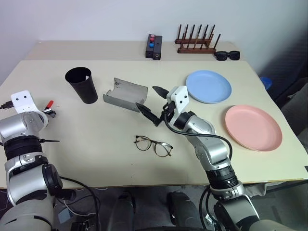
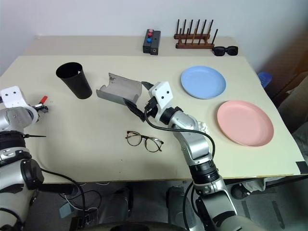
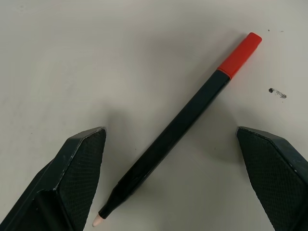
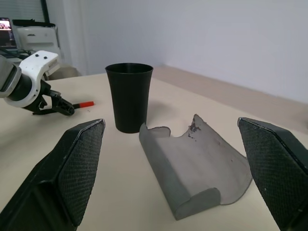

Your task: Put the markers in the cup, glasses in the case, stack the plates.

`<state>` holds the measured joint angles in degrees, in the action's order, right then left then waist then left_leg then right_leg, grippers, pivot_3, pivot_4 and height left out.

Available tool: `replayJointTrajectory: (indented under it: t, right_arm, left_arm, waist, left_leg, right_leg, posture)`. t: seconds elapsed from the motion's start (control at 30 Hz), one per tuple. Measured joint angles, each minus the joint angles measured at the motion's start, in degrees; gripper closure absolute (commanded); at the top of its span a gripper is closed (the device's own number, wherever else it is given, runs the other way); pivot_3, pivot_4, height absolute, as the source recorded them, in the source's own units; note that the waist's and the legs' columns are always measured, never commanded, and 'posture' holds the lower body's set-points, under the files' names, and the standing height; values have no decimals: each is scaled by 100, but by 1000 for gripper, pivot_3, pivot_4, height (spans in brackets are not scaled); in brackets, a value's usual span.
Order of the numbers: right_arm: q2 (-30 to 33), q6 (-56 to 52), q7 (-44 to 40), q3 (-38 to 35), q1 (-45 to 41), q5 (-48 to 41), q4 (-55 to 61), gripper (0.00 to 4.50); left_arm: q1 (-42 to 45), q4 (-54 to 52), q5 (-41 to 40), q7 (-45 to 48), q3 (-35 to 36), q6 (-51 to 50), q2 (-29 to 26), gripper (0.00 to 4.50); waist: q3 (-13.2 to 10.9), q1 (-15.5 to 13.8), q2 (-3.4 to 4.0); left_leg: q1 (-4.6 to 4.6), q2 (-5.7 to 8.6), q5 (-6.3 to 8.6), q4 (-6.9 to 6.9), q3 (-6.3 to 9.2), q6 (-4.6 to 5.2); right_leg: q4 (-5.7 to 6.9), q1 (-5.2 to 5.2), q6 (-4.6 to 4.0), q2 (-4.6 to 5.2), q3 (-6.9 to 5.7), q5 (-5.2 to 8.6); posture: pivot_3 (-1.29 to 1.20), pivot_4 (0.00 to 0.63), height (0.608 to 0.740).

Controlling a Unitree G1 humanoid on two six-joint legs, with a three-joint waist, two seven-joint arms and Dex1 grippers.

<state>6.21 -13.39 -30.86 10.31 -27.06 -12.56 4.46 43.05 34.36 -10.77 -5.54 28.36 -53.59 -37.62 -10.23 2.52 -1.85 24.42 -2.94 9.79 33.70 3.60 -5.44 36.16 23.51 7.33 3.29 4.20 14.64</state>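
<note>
We record one cream-topped table (image 1: 96, 159), matte and evenly lit, with a second, similar surface (image 1: 96, 48) butted against its far edge. Behind it we note a plain white wall (image 1: 96, 19). At the far right stands a wooden rack of upright pegs (image 1: 196, 41). Under the near edge, loose cables (image 1: 82, 202) lie on a dark floor.

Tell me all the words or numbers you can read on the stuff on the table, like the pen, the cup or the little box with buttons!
No words or numbers can be read anywhere.
Red-capped marker: plain body, no writing.
Black cup: no label.
Grey case: no brand mark.
Button box: too small to tell any marking.
Blue plate and pink plate: plain.
</note>
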Motion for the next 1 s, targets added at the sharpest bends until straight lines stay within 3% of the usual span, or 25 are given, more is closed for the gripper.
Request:
replayJointTrajectory:
  t: [0.17,0.2,0.27,0.47,0.73,0.9,1.0]
  right_arm:
    - [62,-22,9,-7,6,-1,36,0]
    - [103,-52,-20,-9,10,-11,44,0]
    - [194,-139,-175,15,43,-65,109,0]
    - [840,-260,-1191,547,332,-222,582,0]
    - [988,-277,-1489,567,321,-215,589,0]
    - [973,-267,-1510,569,317,-204,585,0]
    - [969,-250,-1505,569,310,-163,560,0]
  left_arm:
    - [-1,-83,-53,-73,67,-93,46,3198]
    - [-1,-114,-68,-89,96,-118,65,3852]
    - [-2,-213,-110,-122,194,-131,117,4436]
    - [-99,-439,-149,-253,287,-39,347,4436]
    - [-126,-1254,-104,-499,357,1964,538,4436]
    - [-50,-1479,118,-631,88,2551,535,4436]
    - [-11,-1451,8,-699,132,2330,541,3616]
  waist:
    - [-1,0,3]
    - [0,-7,3]
    - [0,-24,4]
    - [2,-8,4]
    - [-7,-19,-14]
    - [-7,-34,-14]
    - [-7,-25,-14]
  left_leg:
    - [-2,0,0,-2,0,0]
    - [-2,0,0,-2,0,0]
    - [-2,0,0,0,0,0]
    - [-6,2,0,2,-1,-1]
    - [2,1,-1,0,-2,-2]
    - [0,2,-1,5,-2,-3]
    - [1,1,-1,4,-1,-3]
  right_leg:
    - [1,0,0,0,0,0]
    - [1,-1,0,0,0,0]
    - [1,-3,0,1,0,0]
    - [-1,-6,-1,3,0,1]
    - [-6,-2,-1,5,-2,0]
    - [-6,-5,-2,4,-2,0]
    - [-5,-5,-1,4,-2,0]
  posture:
    - [0,150,740]
    - [0,150,740]
    - [0,150,740]
    - [0,150,740]
    - [0,150,740]
    - [0,150,740]
    - [0,150,740]
